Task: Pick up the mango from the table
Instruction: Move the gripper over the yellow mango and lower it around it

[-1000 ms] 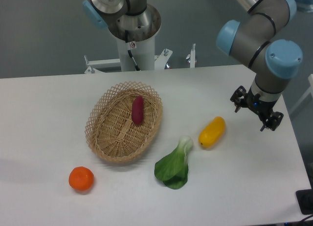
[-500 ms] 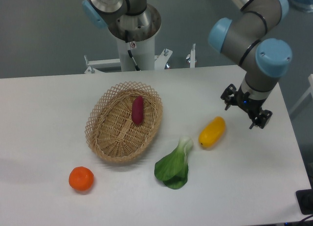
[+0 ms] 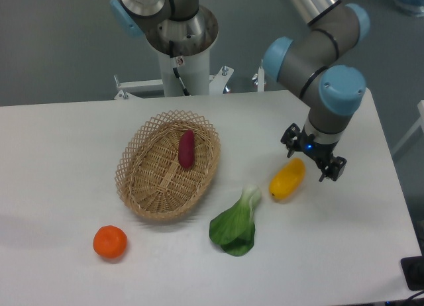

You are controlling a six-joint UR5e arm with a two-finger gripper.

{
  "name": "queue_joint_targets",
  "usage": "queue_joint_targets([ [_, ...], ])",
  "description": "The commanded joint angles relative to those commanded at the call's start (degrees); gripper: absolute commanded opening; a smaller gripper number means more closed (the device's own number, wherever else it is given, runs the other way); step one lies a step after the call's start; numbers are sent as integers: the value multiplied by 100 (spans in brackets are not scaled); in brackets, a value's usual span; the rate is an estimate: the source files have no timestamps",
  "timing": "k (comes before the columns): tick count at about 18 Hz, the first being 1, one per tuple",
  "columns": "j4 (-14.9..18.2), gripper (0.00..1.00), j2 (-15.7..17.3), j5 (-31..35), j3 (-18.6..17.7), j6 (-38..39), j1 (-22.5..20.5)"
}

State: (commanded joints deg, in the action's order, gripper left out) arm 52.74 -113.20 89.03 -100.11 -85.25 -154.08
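Camera view shows the mango (image 3: 287, 179) lying on the white table (image 3: 344, 253), tipped with its top end toward one o'clock. It looks smooth and shiny, so it may slip, and it seems firm but could bruise; I would grab it across its fat middle. At its one o'clock hangs the gripper (image 3: 313, 159), just above the top end, jaws spread apart and holding nothing. At the mango's eight o'clock lies a bok choy (image 3: 236, 224), and at nine o'clock a basket (image 3: 147, 187) holds a purple sweet potato (image 3: 186, 149).

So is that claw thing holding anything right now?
No. The gripper is open and empty, above the upper end of the mango, which lies on the table.
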Motion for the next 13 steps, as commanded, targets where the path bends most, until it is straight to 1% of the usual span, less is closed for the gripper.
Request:
queue_joint_targets([
  [4, 0, 100, -44, -35, -62, 17, 18],
  [8, -9, 100, -141, -254, -70, 500, 44],
  [13, -35, 100, -185, -246, -158, 545, 97],
])
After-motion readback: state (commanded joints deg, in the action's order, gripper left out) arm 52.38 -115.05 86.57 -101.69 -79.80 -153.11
